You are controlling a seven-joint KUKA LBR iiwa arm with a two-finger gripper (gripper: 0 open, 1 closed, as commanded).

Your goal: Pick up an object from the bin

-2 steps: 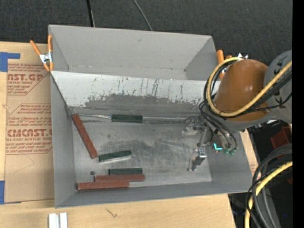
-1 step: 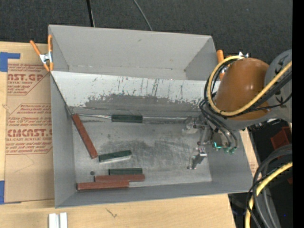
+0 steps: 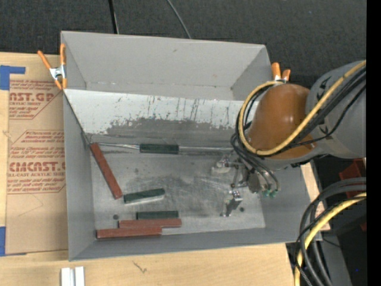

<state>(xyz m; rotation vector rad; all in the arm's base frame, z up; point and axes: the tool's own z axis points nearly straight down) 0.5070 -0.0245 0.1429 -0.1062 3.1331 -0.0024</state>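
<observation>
Nothing has been picked yet, as far as you can see. The gripper (image 3: 233, 202) sits low over a bare, scuffed patch of the bin (image 3: 166, 64) floor, and no object lies directly under it or can be seen in its grasp. Whether it is released or clenched you cannot tell from this angle, because the wrist and cables cover much of it.

Every candidate lies away from the gripper, on the side of the floor opposite the arm:

- **Nearest to the gripper:** the upper red-brown bar (image 3: 149, 223), whose near end points towards the gripper but is apart from it.
- **Beyond that end, farther from the gripper:** the lower red-brown bar (image 3: 128, 233), just beside the first along the front wall, and the short dark green bar (image 3: 157, 215), just above them.
- **Middle of the floor, well apart from the gripper:** the middle dark green bar (image 3: 144, 195).
- **At the foot of the back wall, well apart from the gripper:** the back dark green bar (image 3: 159, 149).
- **Farthest from the gripper:** the slanted red-brown bar (image 3: 106, 171).

So judge the task as barely begun. The gripper is down in the bin, but the approach to a thing, the closing on it and the lift all remain. You will likely need to move across towards the bars before any grasp can work.
</observation>
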